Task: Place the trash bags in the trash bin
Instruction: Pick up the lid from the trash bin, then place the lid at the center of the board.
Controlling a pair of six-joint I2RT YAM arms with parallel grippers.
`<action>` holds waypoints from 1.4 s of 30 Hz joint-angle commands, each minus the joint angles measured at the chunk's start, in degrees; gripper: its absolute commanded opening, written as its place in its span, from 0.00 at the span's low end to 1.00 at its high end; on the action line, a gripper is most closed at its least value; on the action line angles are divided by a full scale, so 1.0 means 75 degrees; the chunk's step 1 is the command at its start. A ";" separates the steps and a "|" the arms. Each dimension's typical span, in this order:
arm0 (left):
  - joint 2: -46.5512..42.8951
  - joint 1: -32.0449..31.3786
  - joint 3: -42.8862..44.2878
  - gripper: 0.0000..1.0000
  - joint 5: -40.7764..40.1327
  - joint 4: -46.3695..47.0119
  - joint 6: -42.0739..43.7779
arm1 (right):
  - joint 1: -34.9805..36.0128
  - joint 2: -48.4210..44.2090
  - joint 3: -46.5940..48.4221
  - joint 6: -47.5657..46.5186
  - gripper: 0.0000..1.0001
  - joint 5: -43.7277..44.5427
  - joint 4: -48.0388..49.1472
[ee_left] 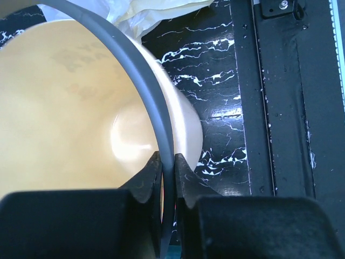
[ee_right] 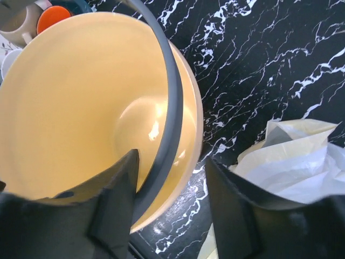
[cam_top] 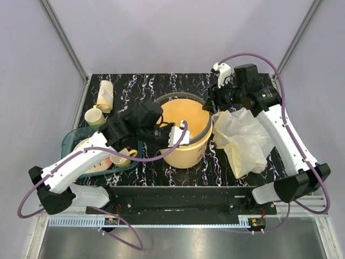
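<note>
- Left fingers, low centre of the left wrist view, pinch the dark ring lifted off the trash bin, one inside and one outside.
- Right fingers are spread, straddling the ring and gripping nothing.
- The trash bag lies crumpled on the worktop, right of the bin in the overhead view and just beside the right fingers' outer tip.
- Likely best approach: set the loose ring aside, shift the right fingers onto a raised fold, and pinch film only.

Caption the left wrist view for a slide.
Left fingers pinch the dark ring lifted off the trash bin, trash bag lying beyond.
</note>
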 commanded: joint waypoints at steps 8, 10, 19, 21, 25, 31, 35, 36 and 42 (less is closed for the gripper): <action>-0.0306 -0.0211 0.0388 0.00 -0.0668 0.0821 0.0544 | -0.0071 -0.0442 0.0912 0.0475 0.96 -0.0109 -0.0233; -0.0154 -0.0165 0.0623 0.00 -0.0960 0.0822 0.0450 | -0.0317 -0.0489 0.1193 0.0780 1.00 -0.0331 -0.0140; 0.0632 0.1647 0.2183 0.00 -0.0364 0.0128 0.0333 | -0.1255 -0.0617 0.2706 0.2491 1.00 -0.2487 0.1371; 0.0737 0.2258 0.2264 0.00 -0.0235 0.0549 0.0169 | -0.1244 -0.0594 0.2800 0.2516 1.00 -0.2383 0.1478; 0.1392 0.4063 0.2300 0.00 -0.0165 0.1429 0.0273 | -0.1244 -0.0559 0.2615 0.1919 0.99 -0.1751 0.0916; 0.3594 0.5740 0.3294 0.00 0.0654 0.1864 -0.0019 | -0.1255 -0.0641 0.1934 0.0759 1.00 -0.1340 -0.0126; 0.4755 0.6070 0.3729 0.02 0.0996 0.1935 -0.0019 | -0.1442 -0.0536 0.1793 0.0267 1.00 -0.1221 -0.1272; 0.5198 0.6070 0.3776 0.02 0.0984 0.1935 -0.0007 | -0.1489 -0.0524 0.1735 0.0149 1.00 -0.1187 -0.1473; 0.6197 0.6105 0.3648 0.03 0.1148 0.2519 -0.0464 | -0.2261 -0.0512 0.0777 -0.1034 1.00 -0.0637 -0.2681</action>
